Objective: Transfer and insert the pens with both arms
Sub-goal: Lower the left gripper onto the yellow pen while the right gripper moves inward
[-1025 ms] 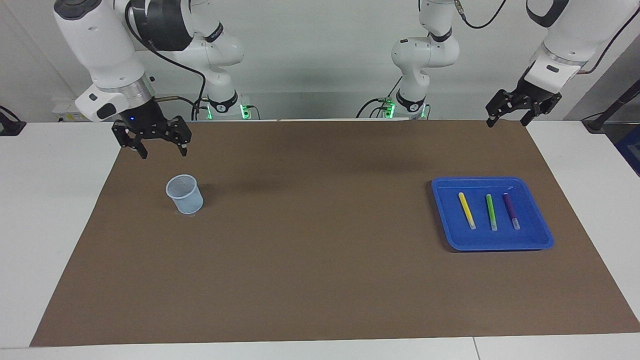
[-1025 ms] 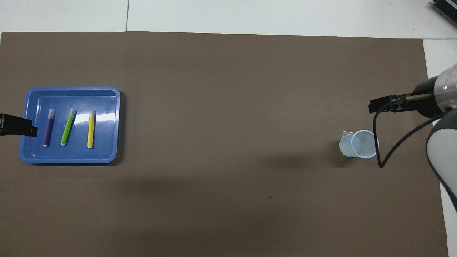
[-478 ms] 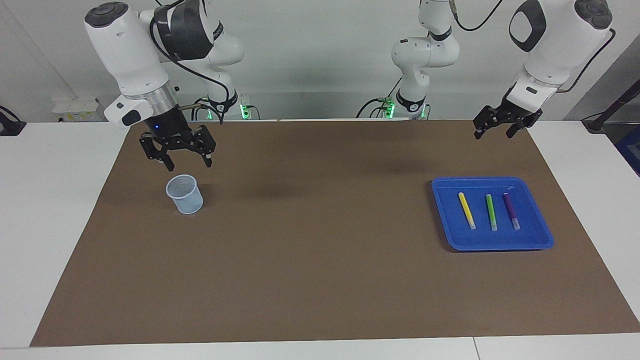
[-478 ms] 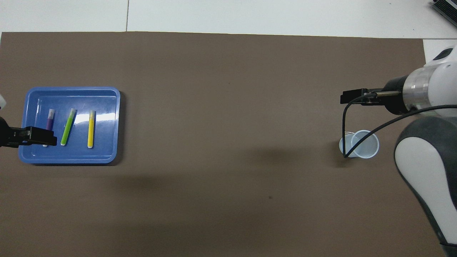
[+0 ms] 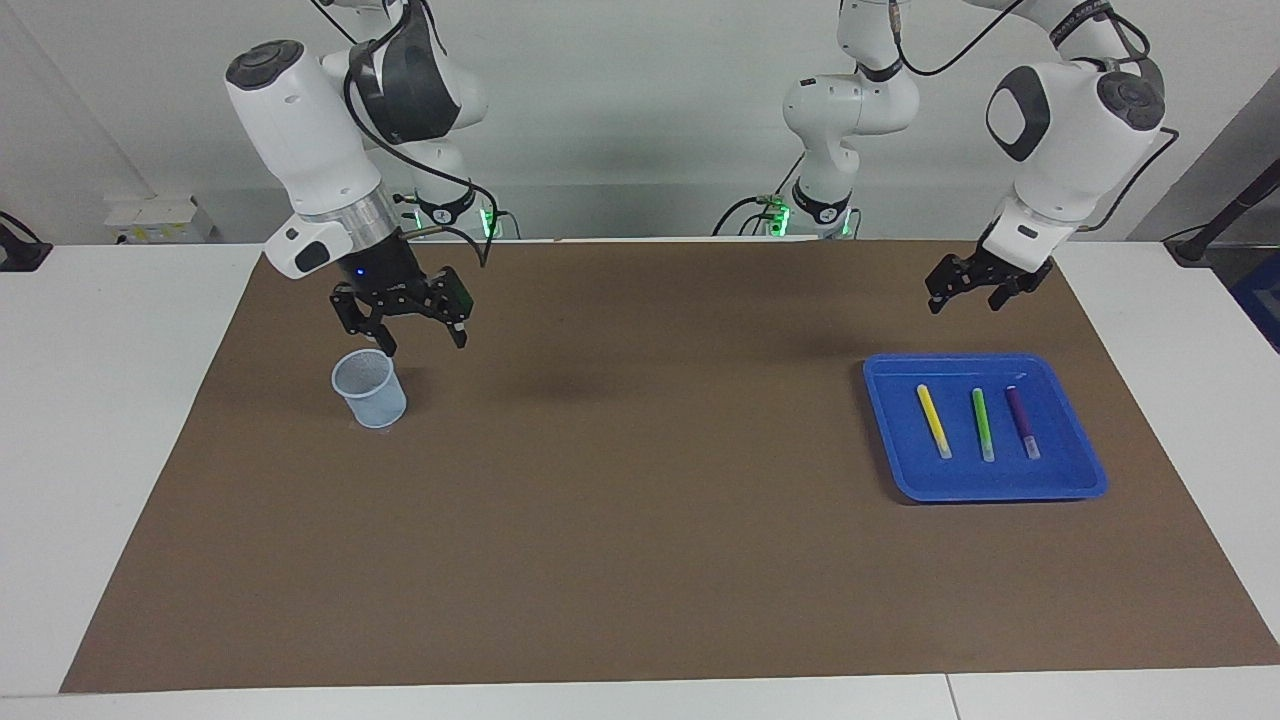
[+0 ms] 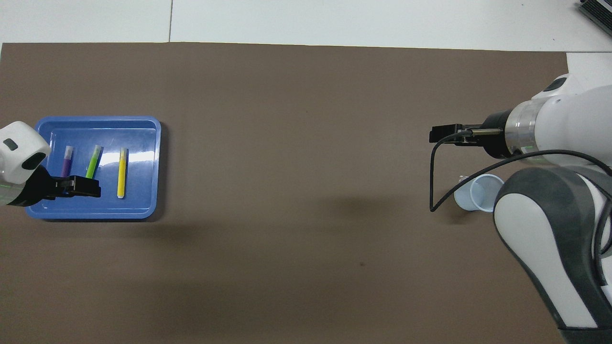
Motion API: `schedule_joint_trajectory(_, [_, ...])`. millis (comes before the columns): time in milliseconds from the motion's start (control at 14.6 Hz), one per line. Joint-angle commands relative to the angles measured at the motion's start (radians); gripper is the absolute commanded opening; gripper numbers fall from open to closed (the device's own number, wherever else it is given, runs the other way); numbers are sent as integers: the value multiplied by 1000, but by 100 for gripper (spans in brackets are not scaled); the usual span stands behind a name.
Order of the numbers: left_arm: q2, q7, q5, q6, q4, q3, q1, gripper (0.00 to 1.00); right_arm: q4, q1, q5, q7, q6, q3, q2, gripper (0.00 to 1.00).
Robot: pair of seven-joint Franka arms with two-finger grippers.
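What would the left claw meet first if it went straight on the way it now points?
Probably the blue tray, near its green pen; the open left claw points down over it, but depth is unclear.

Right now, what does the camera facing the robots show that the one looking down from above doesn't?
Only the facing view shows most of both arms, with their bases, and how high each tool hangs: the right tool above the mat beside the cup, the left tool in the air, clear of the blue tray.

Only the overhead view looks straight down into the cup, though the right arm covers part of it, and the left tool hides the near ends of the purple and green pens.

Both show the tray, the yellow pen, green pen and purple pen lying in it, and the brown mat.
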Motion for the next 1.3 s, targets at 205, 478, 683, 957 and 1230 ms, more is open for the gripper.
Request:
schedule_joint_trajectory(205, [93, 16, -9, 134, -24, -1, -4, 100, -35, 25, 24, 15, -5, 0, -35, 100])
schedule_joint_trajectory(478, [145, 16, -9, 233, -47, -1, -2, 100, -38, 47, 24, 33, -4, 3, -36, 100])
schedule_joint_trajectory(683, [203, 17, -9, 293, -49, -1, 3, 99, -26, 48, 59, 0, -36, 59, -43, 100])
schedule_joint_trajectory(957, [283, 17, -11, 377, -47, -1, 6, 96, -64, 48, 120, 12, -33, 78, -67, 100])
schedule_joint_trajectory(1230, [340, 19, -11, 431, -44, -2, 7, 95, -58, 47, 129, 10, 71, 78, -46, 100])
